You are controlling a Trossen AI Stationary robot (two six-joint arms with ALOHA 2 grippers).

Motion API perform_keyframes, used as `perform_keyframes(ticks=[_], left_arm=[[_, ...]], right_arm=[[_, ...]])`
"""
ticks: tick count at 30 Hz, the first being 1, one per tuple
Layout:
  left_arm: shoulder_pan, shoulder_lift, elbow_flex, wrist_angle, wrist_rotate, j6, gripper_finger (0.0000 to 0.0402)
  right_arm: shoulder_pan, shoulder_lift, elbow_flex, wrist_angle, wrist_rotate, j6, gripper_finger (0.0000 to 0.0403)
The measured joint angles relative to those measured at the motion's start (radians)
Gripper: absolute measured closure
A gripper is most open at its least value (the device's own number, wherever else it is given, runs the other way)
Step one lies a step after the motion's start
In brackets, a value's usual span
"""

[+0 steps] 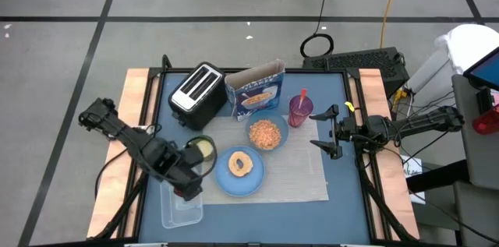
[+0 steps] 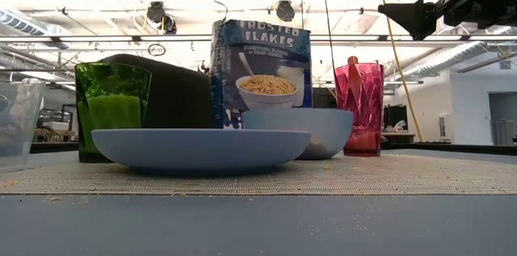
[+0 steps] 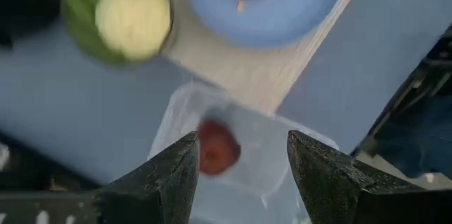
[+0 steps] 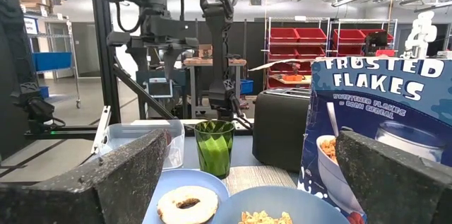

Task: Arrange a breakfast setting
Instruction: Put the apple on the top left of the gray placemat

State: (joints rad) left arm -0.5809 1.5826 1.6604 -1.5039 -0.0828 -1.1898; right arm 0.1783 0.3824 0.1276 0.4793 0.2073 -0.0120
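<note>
- The beige rectangular placemat [image 1: 300, 178] lies in the middle of the blue table [image 1: 343, 216], and most of the setting is already on it: the light-blue round plate [image 1: 226, 181] holds a round bagel-like piece, the blue bowl [image 1: 268, 133] just behind it is filled with cereal, and the purple cup [image 1: 300, 110] stands beside the bowl with an orange handle sticking out of it — probably the spoon.
- The blue cereal box [image 1: 256, 91] stands open behind the bowl, beside a black toaster [image 1: 198, 89].
- The small dark-red fruit [image 3: 216, 146] is not yet placed; it lies in a clear plastic container [image 3: 282, 155] near the table's front left, close to a green glass [image 1: 203, 149].
- The left gripper [image 3: 240, 174] hangs directly over this fruit with fingers apart, grasping nothing.
- The right gripper [image 1: 330, 132] waits wide open beside the cup.
- I judge the fruit is the main step left.
</note>
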Motion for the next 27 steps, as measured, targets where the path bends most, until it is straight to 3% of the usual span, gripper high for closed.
perform_keyframes(ticks=[8, 20, 27], left_arm=[[-0.101, 0.000, 0.000, -0.038, 0.027, -0.132, 0.0183], [-0.135, 0.000, 0.000, -0.037, 0.022, -0.192, 0.0180], [-0.135, 0.000, 0.000, -0.040, 0.021, -0.239, 0.0118]], right_arm=[[0.000, 0.000, 0.000, 0.000, 0.000, 0.000, 0.0007], [0.000, 0.000, 0.000, 0.000, 0.000, 0.000, 0.0007], [0.000, 0.000, 0.000, 0.000, 0.000, 0.000, 0.0007]])
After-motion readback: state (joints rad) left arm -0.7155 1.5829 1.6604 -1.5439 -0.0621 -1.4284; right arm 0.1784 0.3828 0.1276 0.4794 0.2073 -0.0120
